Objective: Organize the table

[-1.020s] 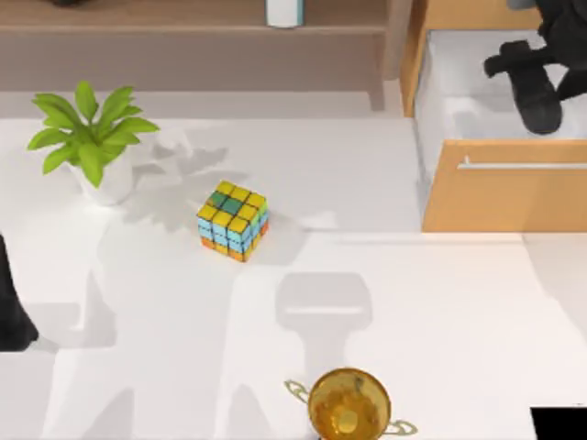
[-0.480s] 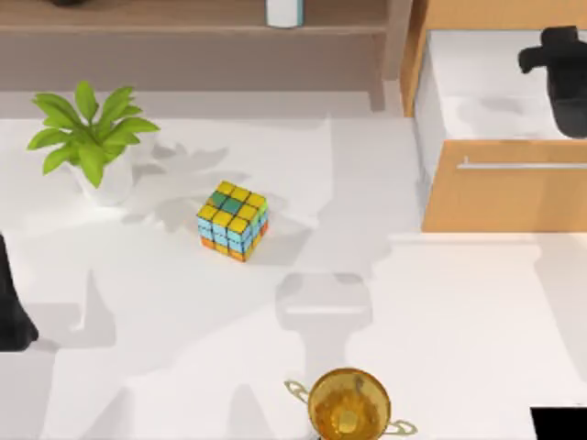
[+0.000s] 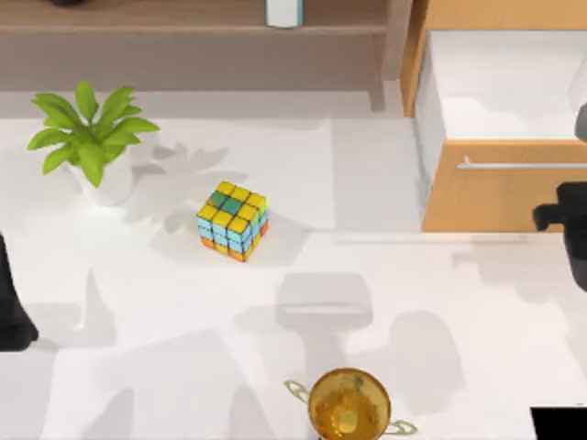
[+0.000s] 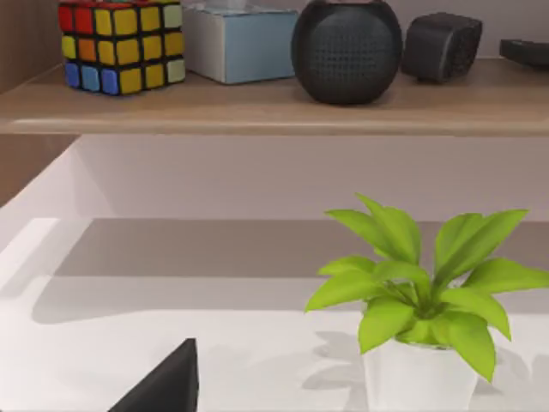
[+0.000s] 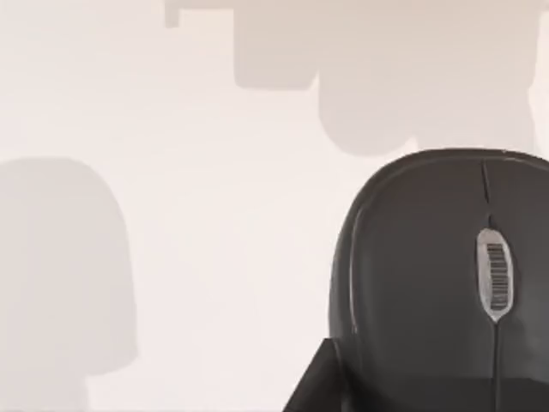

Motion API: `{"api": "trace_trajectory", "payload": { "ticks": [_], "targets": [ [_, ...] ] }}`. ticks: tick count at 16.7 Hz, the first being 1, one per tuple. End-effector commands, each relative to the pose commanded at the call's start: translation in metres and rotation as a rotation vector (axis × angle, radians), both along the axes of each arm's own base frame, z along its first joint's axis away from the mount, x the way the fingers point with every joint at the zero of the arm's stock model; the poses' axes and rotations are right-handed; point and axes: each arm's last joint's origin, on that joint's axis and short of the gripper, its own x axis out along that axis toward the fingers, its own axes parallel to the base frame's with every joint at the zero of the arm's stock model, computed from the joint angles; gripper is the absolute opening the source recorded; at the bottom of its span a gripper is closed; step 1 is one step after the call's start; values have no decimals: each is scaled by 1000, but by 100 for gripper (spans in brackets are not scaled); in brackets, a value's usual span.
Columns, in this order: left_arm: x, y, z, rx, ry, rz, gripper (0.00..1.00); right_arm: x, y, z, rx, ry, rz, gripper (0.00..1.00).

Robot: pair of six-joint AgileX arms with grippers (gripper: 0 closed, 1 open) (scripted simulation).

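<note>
1. Top view: we are looking down on the worktop (image 3: 440, 312), a broad white slab running under everything. We judge it stiff, smooth and slippery, and not a thing to take hold of. Organising it means lifting the loose things off it.
   - The right gripper (image 3: 561, 220) is hanging at the right edge, in front of the cabinet's open drawer (image 3: 500, 82). It is closed on a mouse.
   - The left arm (image 3: 11, 316) is sitting parked at the left edge.
   - A colour cube (image 3: 232, 220), a potted plant (image 3: 92, 137) and a gold trophy (image 3: 348, 403) are standing well apart.
2. Left wrist view: we are facing the plant and, behind it, a shelf (image 4: 274, 107) carrying a second cube (image 4: 120, 47), a box and speakers. We cannot tell the state of the left gripper (image 4: 167, 386).
3. Right wrist view: a black mouse (image 5: 429, 275) is held in the right gripper. It is probably light and slick, best pinched across its sides. Nothing is blocking it.
</note>
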Motion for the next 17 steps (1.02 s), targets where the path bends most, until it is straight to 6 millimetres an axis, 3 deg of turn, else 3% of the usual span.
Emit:
{"api": "trace_trajectory", "payload": {
  "ticks": [9,13,17],
  "targets": [
    [0,0,0,0,0,0,100,-96,-17,-80,-31,157,-36,0],
    [0,0,0,0,0,0,100,-116,-22,-98,-36,172,-36,0],
    [0,0,0,0,0,0,100,-119,-22,-100,-36,173,-35,0]
  ]
}}
